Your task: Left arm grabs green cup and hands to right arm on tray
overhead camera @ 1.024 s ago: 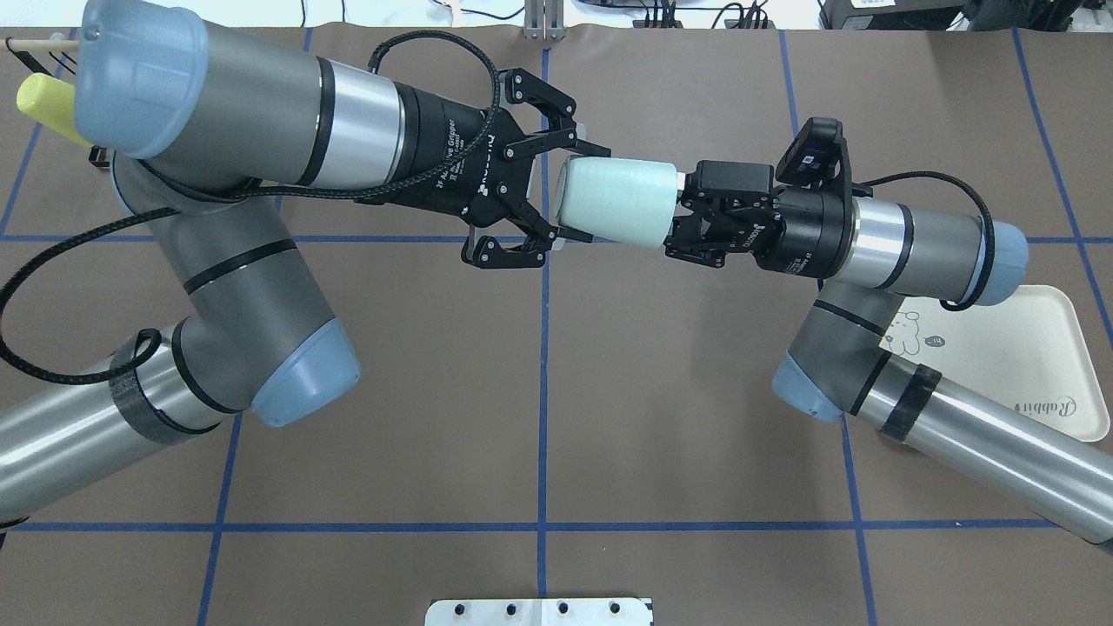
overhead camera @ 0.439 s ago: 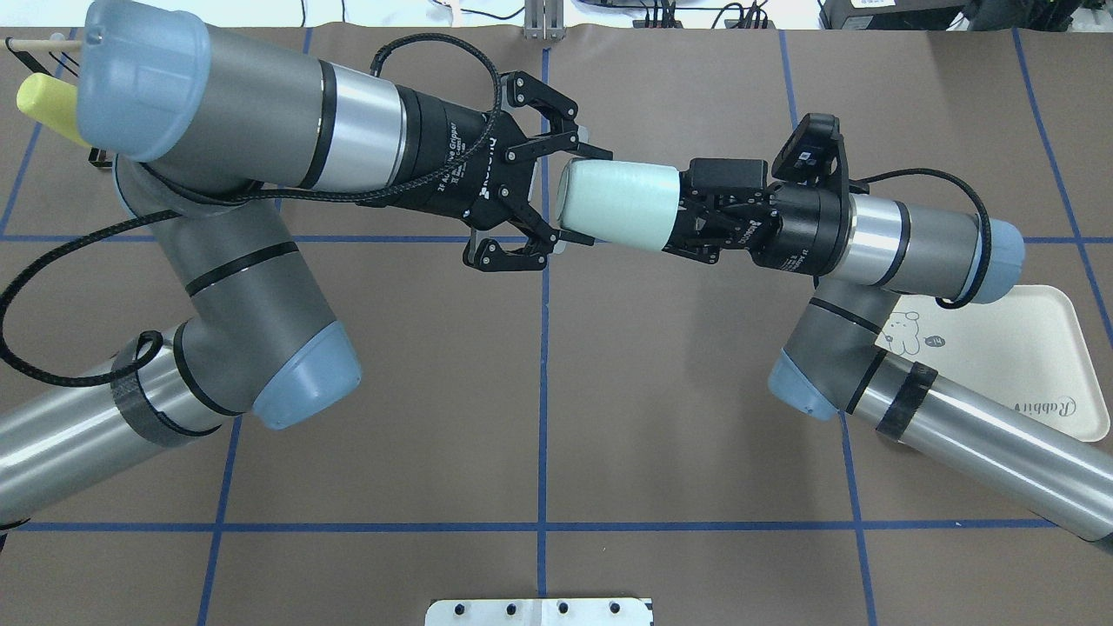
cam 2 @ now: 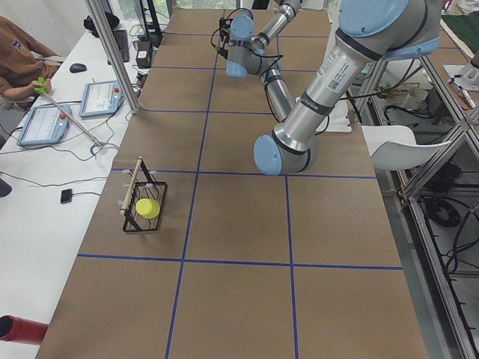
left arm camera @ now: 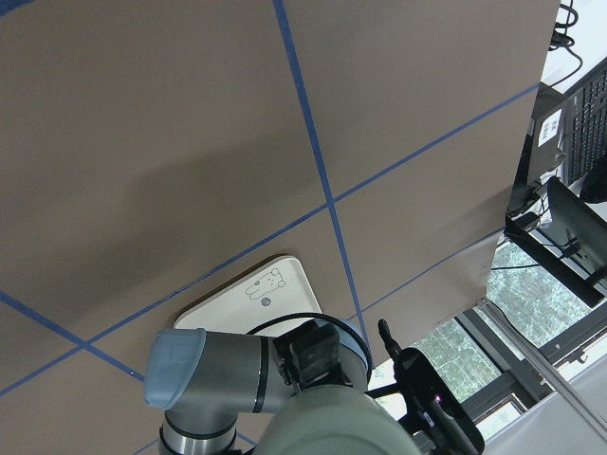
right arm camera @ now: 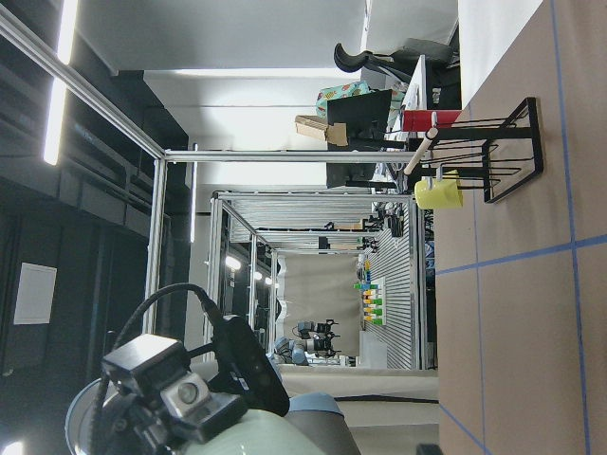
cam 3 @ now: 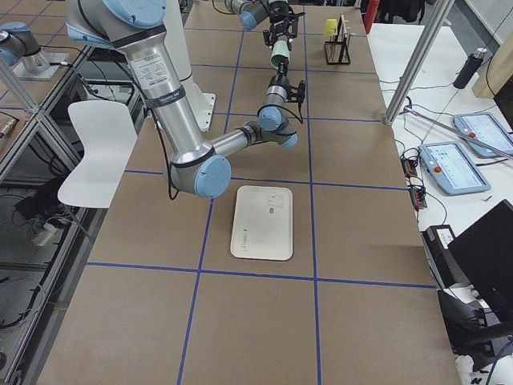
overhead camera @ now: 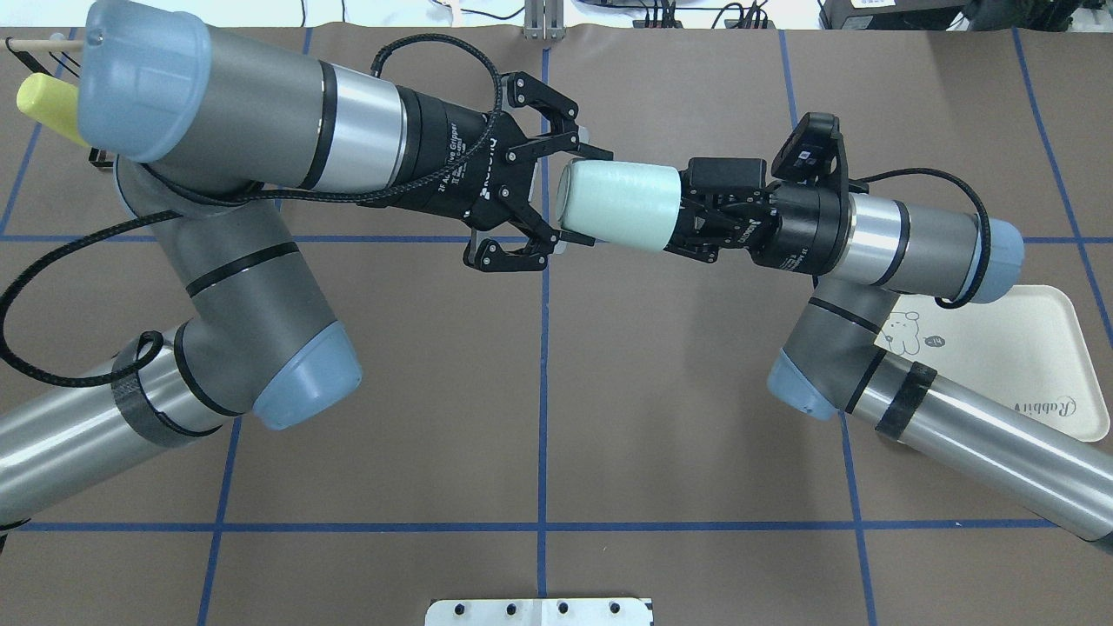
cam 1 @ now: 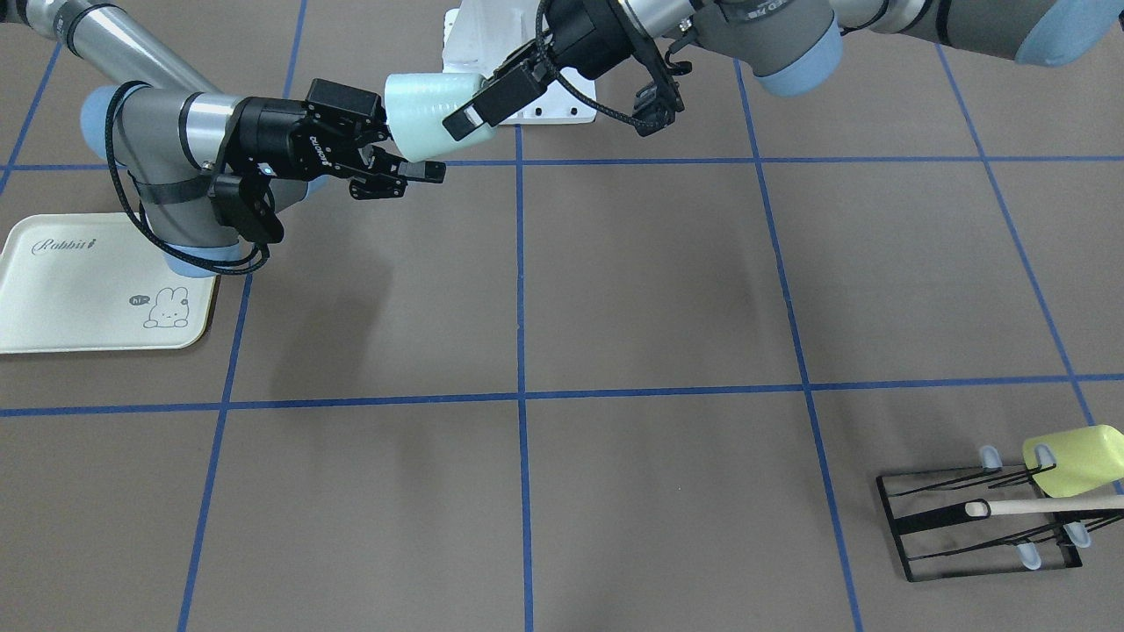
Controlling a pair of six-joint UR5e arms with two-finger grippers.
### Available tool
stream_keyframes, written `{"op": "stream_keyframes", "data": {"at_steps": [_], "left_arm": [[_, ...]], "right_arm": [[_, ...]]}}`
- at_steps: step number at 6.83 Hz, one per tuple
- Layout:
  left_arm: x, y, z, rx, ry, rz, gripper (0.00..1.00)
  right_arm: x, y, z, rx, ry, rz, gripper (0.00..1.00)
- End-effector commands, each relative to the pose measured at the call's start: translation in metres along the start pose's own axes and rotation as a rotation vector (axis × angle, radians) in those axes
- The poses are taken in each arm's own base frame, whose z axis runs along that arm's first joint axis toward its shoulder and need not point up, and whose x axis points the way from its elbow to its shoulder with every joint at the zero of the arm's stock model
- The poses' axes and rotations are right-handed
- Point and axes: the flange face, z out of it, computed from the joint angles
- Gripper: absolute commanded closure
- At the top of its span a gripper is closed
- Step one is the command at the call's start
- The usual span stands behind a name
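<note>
Green cup [overhead camera: 619,207] lies on its side in mid-air, above the table [overhead camera: 391,435], spanning the gap between the two grippers. Right gripper [overhead camera: 687,213] is still part open around the cup end nearest it, the wider end by the look of the taper. Whether one jaw sits inside the mouth cannot be told. Left gripper [overhead camera: 581,196] is closed on the cup, one jaw on either side of the far, narrower end. In the front-facing view one jaw crosses in front of the cup and the other is hidden behind it. Judgement: the cup rides on the left gripper's hold alone, or nearly so. Handling: looks empty and thin-walled, so light. Probably stiff enough for a firm pinch, though the wall near the open mouth would likely flex under a hard squeeze. The smooth matte skin could slip between the pads if the cup is swung fast. Best hold: across the wall, close in to the gripper, as now. Tray [overhead camera: 1026,365] lies back along the right arm and below the gripper, beside the elbow.
</note>
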Motion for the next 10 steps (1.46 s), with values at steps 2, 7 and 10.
{"op": "stream_keyframes", "data": {"at_steps": [2, 7, 10], "left_arm": [[-0.0012, -0.0005, 0.0008, 0.001, -0.001, -0.001, 0.88], [-0.0016, -0.0059, 0.0035, 0.01, -0.003, -0.003, 0.25], [-0.0027, -0.0079, 0.0027, -0.005, 0.008, 0.015, 0.0]], "right_arm": [[0.0009, 0.0004, -0.0001, -0.001, 0.0, 0.001, 0.54], [0.0001, -0.0001, 0.0004, 0.011, -0.008, 0.002, 0.8], [0.0014, 0.001, 0.0003, 0.013, -0.008, 0.004, 1.0]]}}
